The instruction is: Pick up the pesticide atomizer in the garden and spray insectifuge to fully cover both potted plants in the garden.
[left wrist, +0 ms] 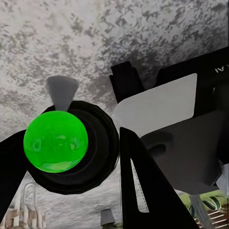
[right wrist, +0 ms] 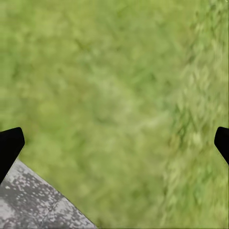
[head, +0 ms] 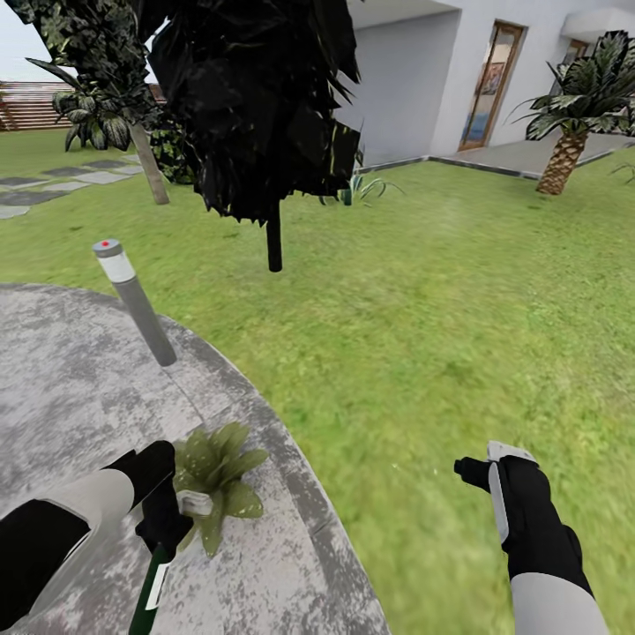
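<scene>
Left pincer point(head: 166, 522) pinching the pesticide atomizer point(head: 152, 578), nozzle toward the potted plant point(head: 214, 476) near the patio point(head: 70, 388) edge so we can spray; right pincer point(head: 481, 467) spread, idle.

You see the grey paved patio point(head: 79, 397) bearing one potted plant point(head: 216, 476) near its edge, lawn point(head: 423, 335) alongside.

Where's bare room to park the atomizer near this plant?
Bare paving lies on the patio between the bollard lamp and the left gripper. It is crowded where the atomizer sits against the potted plant. Lawn ahead of the right gripper is open.
</scene>
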